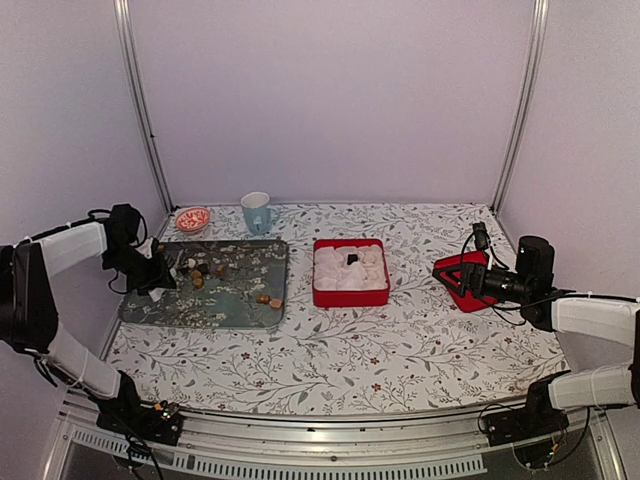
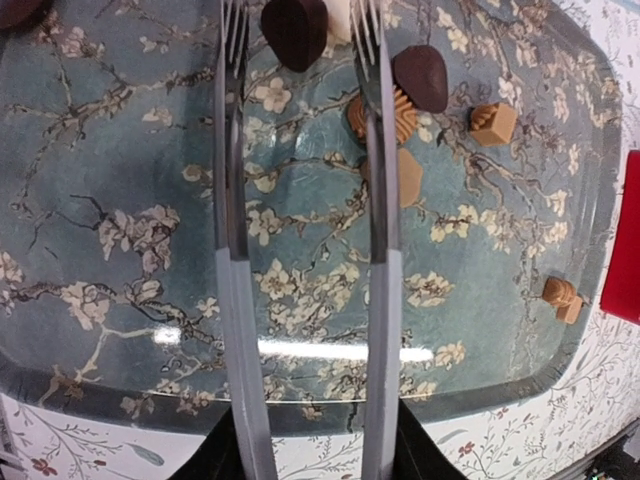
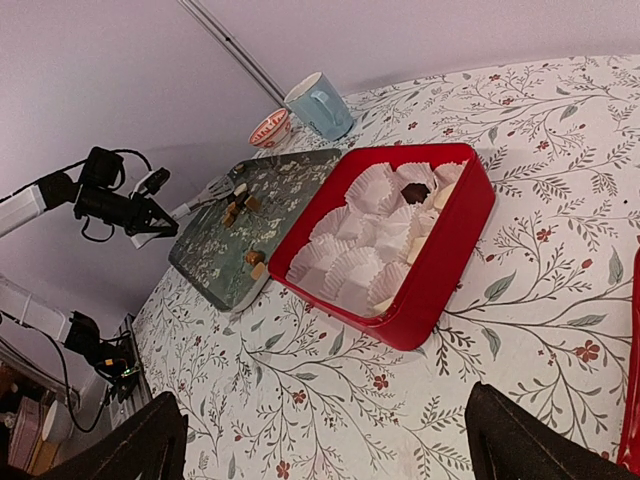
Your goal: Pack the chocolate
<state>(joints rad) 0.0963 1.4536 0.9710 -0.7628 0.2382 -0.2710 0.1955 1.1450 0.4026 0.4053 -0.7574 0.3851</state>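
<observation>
Left wrist view showed my left gripper with its fingers apart and holding nothing, over the flowered tray. One dark chocolate lay just between the fingertips, and a second dark piece and a ridged tan piece were right beside one finger, the tan one partly hidden behind it. I judged that closing there could push or pinch those neighbours, or that the rounded dark lump could slip forward out of the thin fingers on the glossy tray. My right gripper was spread wide and empty, with the red box ahead of it, far from my left hand.
</observation>
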